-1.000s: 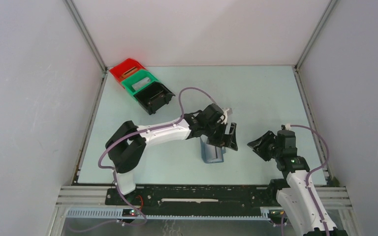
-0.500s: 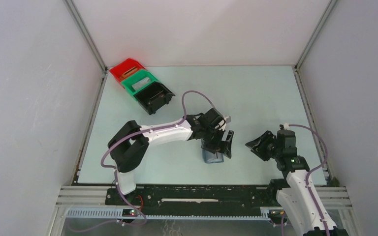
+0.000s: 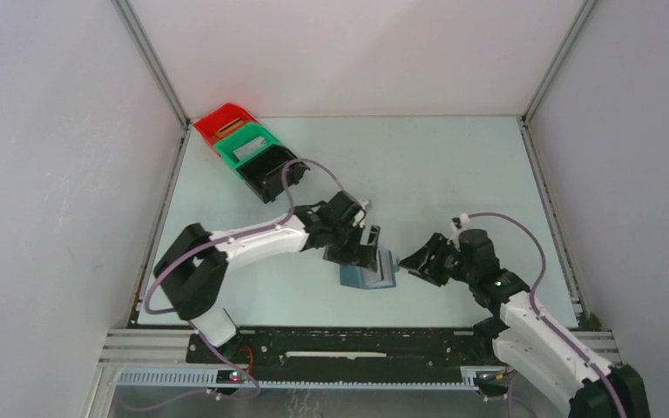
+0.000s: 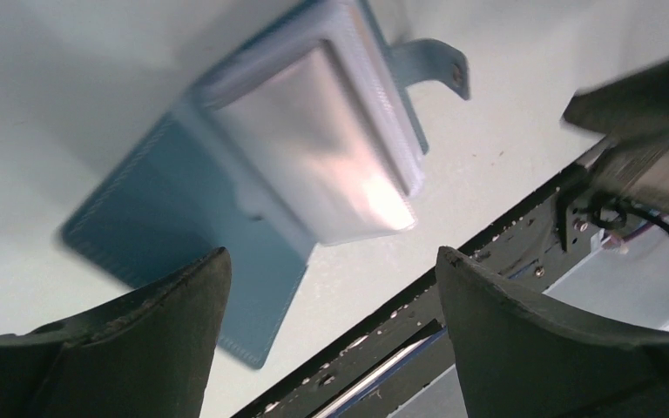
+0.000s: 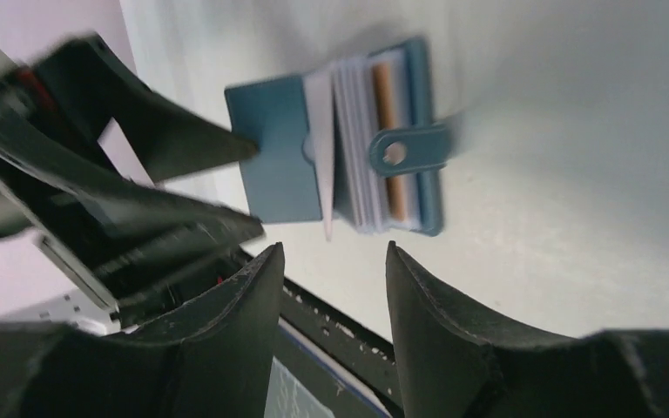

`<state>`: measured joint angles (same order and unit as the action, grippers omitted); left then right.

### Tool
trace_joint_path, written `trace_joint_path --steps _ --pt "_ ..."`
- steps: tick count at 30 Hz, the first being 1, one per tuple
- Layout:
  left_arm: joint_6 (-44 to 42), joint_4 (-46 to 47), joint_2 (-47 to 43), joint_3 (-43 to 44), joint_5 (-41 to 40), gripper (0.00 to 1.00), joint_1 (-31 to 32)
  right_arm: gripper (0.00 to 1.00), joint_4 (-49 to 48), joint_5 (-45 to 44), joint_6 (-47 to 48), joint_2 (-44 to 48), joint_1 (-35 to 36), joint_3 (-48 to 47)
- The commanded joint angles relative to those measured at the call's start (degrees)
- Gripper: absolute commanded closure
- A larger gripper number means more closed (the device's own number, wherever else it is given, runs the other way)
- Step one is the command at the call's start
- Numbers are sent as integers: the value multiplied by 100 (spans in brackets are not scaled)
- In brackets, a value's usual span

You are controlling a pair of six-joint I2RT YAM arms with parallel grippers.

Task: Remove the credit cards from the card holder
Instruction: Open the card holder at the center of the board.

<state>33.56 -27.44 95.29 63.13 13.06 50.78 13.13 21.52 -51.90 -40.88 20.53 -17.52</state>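
Right hand now nearer stitched blue card holder, left hand above; both spread.

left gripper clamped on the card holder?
No, the left gripper is wide open over the card holder, which lies unfolded on the table.

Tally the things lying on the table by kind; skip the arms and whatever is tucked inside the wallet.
Plastic bins: 3 (red bin, green bin, black bin)
Small flat blue-teal bifold wallet: 1
Total: 4
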Motion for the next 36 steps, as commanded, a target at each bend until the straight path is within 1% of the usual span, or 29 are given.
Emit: trace_joint_path --steps 1,6,14,19,23,36 --pt "230 604 -789 -637 -91 7 -377 44 -1054 -358 -452 -690 841 -242" --pt "496 1409 -804 -1293 210 6 -524 44 -1702 -125 -636 -1395 1005 -312" --pt "717 1867 -525 -1594 302 8 -656 48 -2087 -63 -652 -2002 1227 -493" --pt "1003 2453 -586 -1957 662 8 -846 51 -2258 -34 -647 -2337 1351 -580" --pt "1011 2519 -650 -2049 686 8 -898 53 -2417 -38 -684 -2565 1397 -604" --pt "1014 2586 -777 -2097 805 8 -1056 54 -2652 -29 -696 -3192 1532 -859"
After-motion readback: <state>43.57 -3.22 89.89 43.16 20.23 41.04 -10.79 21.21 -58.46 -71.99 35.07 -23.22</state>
